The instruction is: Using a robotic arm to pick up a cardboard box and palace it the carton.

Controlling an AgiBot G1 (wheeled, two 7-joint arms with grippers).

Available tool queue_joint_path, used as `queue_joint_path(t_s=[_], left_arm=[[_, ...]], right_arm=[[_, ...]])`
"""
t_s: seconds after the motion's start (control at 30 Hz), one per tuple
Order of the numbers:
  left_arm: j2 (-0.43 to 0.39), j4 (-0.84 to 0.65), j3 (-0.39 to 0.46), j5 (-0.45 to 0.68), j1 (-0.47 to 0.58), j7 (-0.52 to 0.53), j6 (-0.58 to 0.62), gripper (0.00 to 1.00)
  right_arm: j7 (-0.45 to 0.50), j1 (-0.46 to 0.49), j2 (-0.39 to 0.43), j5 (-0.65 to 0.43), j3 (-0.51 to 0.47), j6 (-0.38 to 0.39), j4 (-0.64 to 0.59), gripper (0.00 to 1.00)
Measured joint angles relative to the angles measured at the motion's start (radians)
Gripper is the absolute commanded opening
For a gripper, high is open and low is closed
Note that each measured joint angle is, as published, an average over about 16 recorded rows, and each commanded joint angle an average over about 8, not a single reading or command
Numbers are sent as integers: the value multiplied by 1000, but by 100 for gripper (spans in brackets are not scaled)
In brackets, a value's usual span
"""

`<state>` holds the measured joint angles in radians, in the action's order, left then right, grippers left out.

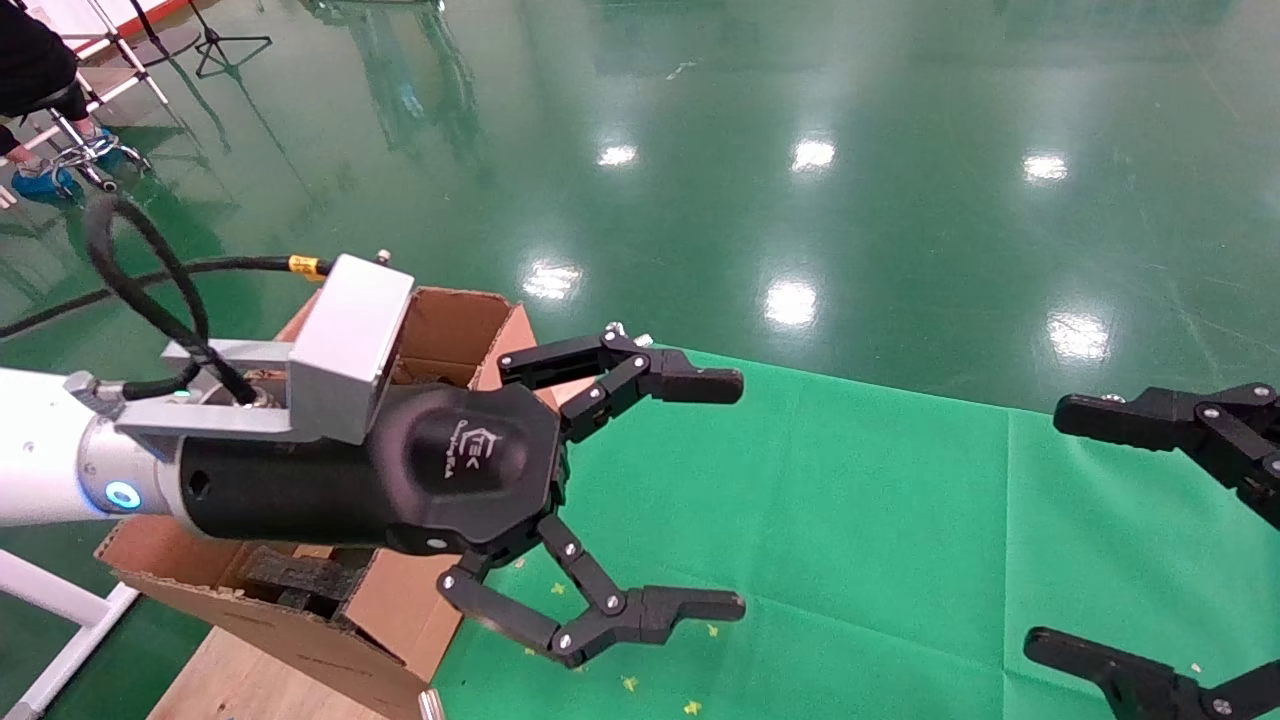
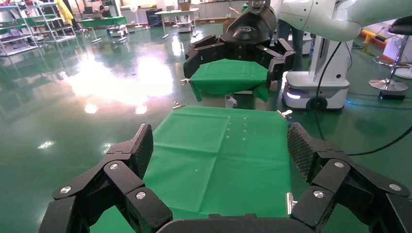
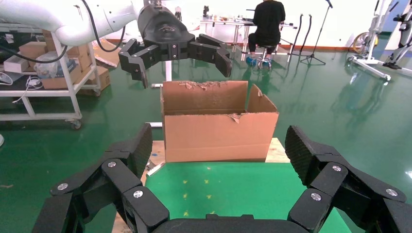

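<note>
The carton stands open on a wooden board at the left end of the green-clothed table, with dark foam blocks inside. It also shows in the right wrist view. My left gripper on the white arm is open and empty, held above the carton's table-side wall, also seen in the right wrist view. In its own view only bare cloth lies between the jaws. My right gripper is open and empty at the table's right end. The small cardboard box is not on the green cloth.
The wooden board under the carton reaches the table's left edge. Glossy green floor surrounds the table. A shelving cart and a seated person are beyond the carton. A second green table stands beyond the right end.
</note>
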<state>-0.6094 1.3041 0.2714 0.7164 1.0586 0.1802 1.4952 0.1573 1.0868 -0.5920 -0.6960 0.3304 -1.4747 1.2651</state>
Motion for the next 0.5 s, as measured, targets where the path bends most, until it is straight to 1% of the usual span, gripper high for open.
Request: queue_joint_path(t_s=[0.5], left_arm=[[-1,-17,7,12,13,8,0,100]], right_arm=[[0,0,0,0,0,0,0,100]])
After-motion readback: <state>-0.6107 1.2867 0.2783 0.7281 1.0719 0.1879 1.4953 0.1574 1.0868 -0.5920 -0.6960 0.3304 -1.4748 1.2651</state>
